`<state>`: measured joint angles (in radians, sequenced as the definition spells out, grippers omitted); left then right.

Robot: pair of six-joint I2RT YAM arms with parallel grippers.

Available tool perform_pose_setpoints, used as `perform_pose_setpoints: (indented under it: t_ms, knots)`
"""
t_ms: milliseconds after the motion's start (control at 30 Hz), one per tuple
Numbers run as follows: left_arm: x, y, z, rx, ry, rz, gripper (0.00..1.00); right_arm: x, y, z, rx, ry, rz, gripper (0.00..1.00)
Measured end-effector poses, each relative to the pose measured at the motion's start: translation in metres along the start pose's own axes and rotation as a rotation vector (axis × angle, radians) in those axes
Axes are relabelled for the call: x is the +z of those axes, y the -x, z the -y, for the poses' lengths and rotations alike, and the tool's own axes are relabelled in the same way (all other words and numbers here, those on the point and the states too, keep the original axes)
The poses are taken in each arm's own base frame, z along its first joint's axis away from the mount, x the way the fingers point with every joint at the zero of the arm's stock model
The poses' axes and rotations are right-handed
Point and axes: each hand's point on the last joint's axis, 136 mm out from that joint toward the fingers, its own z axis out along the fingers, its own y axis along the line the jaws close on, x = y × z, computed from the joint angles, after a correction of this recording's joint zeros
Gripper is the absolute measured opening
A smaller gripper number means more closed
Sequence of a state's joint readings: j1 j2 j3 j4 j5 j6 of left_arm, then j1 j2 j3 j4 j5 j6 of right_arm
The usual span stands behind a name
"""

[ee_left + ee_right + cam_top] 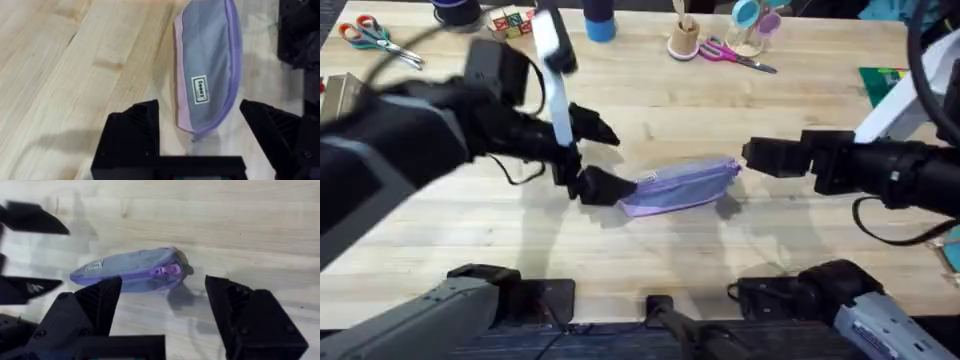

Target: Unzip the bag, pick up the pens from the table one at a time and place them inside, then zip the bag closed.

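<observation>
Where bag lies, claws flanking, spread.

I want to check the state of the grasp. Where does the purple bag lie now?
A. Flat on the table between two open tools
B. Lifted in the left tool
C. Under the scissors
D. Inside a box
A: the bag rests on the table, with the left tool and right tool open at its ends.

Bag top cut off.
</observation>
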<state>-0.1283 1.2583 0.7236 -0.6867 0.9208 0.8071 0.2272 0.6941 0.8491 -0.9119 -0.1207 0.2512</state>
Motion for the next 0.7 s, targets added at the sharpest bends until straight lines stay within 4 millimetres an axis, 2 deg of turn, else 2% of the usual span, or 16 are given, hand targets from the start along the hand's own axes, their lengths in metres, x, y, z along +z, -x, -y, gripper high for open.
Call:
perform_pose_setpoints:
  t_ms: [233, 400, 533, 700]
  knots:
    - [-0.040, 0.025, 0.015, -0.095, 0.072, -0.116, 0.995, -0.018, 0.004, -0.004, -0.082, -0.001, -0.002, 0.996]
    - [-0.061, 0.035, 0.014, -0.227, 0.164, -0.168, 0.995, -0.027, 0.003, -0.005, -0.129, -0.003, -0.015, 0.995]
    - [-0.075, 0.033, 0.017, -0.414, 0.228, -0.220, 0.995, -0.031, -0.001, -0.005, -0.156, -0.005, -0.032, 0.996]
    - [-0.084, 0.022, 0.033, -0.596, 0.237, -0.288, 0.995, -0.032, -0.006, -0.003, -0.178, -0.009, -0.055, 0.996]
